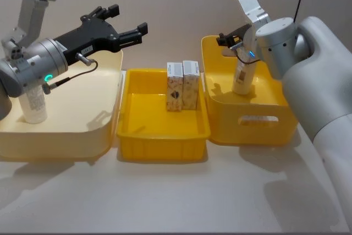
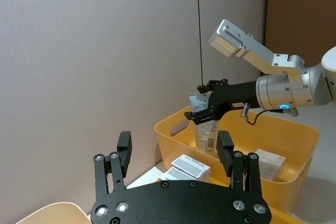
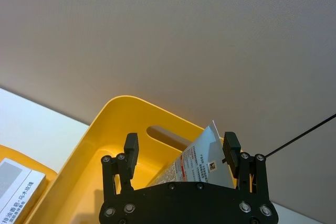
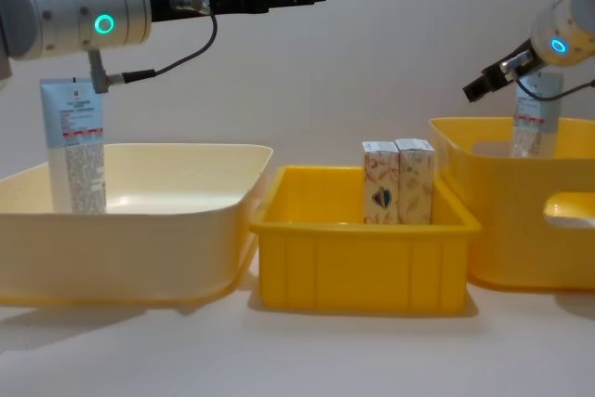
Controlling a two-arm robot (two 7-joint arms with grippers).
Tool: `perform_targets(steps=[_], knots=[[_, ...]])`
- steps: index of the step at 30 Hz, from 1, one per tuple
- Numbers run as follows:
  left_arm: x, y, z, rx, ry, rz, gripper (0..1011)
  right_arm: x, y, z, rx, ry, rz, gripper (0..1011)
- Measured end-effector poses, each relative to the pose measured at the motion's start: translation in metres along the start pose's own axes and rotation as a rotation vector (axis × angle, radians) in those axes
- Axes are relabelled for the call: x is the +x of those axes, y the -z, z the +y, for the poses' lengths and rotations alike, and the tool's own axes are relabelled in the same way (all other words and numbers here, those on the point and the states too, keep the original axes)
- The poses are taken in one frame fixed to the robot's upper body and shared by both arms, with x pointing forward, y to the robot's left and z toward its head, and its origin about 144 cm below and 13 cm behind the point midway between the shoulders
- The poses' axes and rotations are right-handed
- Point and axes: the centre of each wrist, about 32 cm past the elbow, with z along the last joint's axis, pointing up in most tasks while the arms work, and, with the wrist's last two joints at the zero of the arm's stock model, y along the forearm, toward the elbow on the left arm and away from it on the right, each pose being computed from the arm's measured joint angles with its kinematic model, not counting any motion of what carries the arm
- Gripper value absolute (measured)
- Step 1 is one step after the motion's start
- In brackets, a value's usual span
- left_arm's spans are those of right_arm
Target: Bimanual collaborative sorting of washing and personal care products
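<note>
Left gripper (image 1: 127, 19) held wide open above cream bin (image 1: 104, 130), one tube (image 1: 34, 103) stood upright inside it, two cartons (image 1: 182, 85) set in middle tray (image 1: 132, 130), right gripper (image 1: 224, 39) spread around second tube (image 1: 242, 78) in right bin (image 1: 220, 130)

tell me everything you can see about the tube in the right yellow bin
The tube is pale, soft-looking plastic with a red band and small print. It stands cap-down in the deep yellow bin on the robot's right, leaning slightly, its flat crimped end up. The right tool sits around that top end with its fingers spread on either side, not clearly pressing it. A small carton lies beside it in the bin.
</note>
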Motion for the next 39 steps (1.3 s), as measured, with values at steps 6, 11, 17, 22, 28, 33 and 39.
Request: perform_targets(steps=[6, 11, 17, 22, 28, 33, 39], knots=[[0.000, 0.000, 0.000, 0.000, 0.000, 0.000, 1003, 0.000, 0.000, 0.000, 0.002, -0.001, -0.001, 999], [0.000, 0.000, 0.000, 0.000, 0.000, 0.000, 1003, 0.001, 0.003, -0.002, 0.017, -0.014, -0.006, 999], [0.000, 0.000, 0.000, 0.000, 0.000, 0.000, 1003, 0.008, 0.016, -0.008, 0.069, -0.044, -0.019, 999], [0.000, 0.000, 0.000, 0.000, 0.000, 0.000, 1003, 0.013, 0.023, -0.011, 0.099, -0.063, -0.022, 1000], [0.000, 0.000, 0.000, 0.000, 0.000, 0.000, 1003, 0.017, 0.030, -0.014, 0.125, -0.078, -0.026, 999], [0.000, 0.000, 0.000, 0.000, 0.000, 0.000, 1003, 0.019, 0.033, -0.016, 0.137, -0.086, -0.029, 999], [0.000, 0.000, 0.000, 0.000, 0.000, 0.000, 1004, 0.021, 0.036, -0.018, 0.149, -0.093, -0.031, 999]])
